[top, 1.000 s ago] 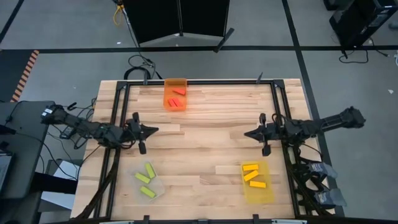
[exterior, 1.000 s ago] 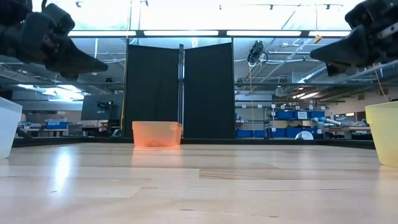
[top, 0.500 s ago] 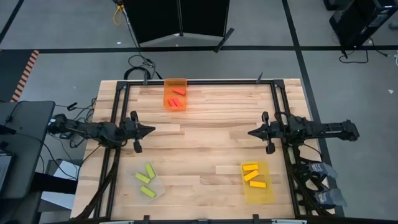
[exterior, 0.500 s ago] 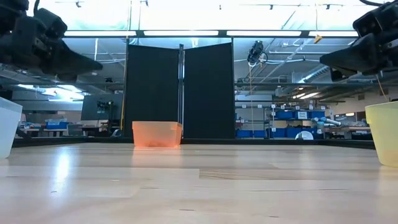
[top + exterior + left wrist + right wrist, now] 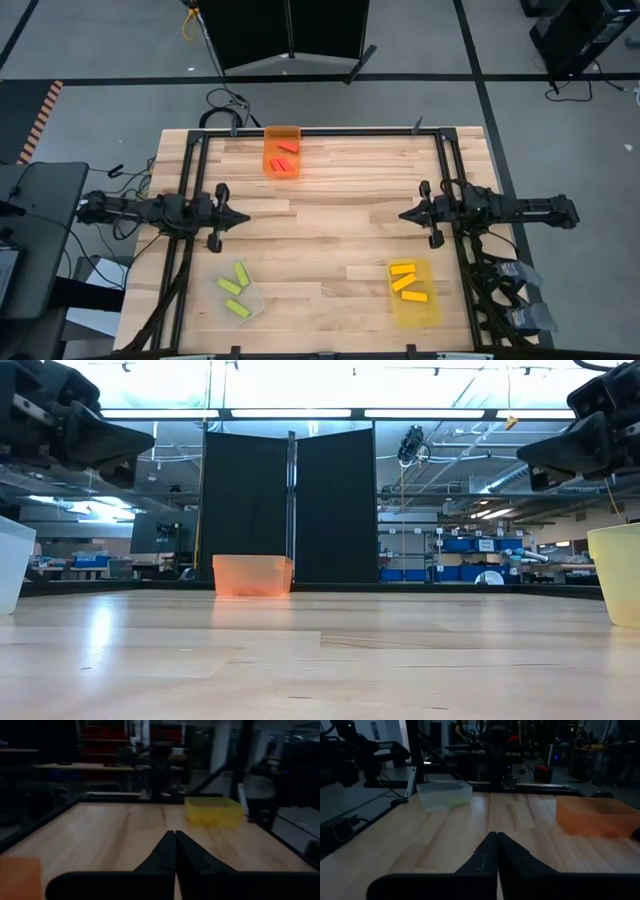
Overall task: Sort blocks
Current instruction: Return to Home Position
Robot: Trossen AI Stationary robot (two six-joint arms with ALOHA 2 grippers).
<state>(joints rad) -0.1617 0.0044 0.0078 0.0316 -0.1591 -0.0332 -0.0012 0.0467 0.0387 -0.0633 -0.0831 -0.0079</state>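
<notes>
Sorting looks finished from my side: red blocks (image 5: 284, 164) lie in the orange bin (image 5: 267, 150), green blocks (image 5: 230, 287) in the clear bin (image 5: 256, 298), yellow blocks (image 5: 404, 283) in the yellow bin (image 5: 415, 312), none loose on the desk (image 5: 330, 230), while my left claw (image 5: 240, 214) and right claw (image 5: 405, 214) hover clenched on nothing.

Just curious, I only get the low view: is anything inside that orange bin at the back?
Observer: Yes, the high view shows red blocks lying in the orange bin.
Operator: And the yellow bin on my right?
Observer: Yellow blocks lie in it.
Operator: Are the claws carrying anything?
Observer: No; the wrist views show the left gripper and the right gripper shut and empty.
</notes>
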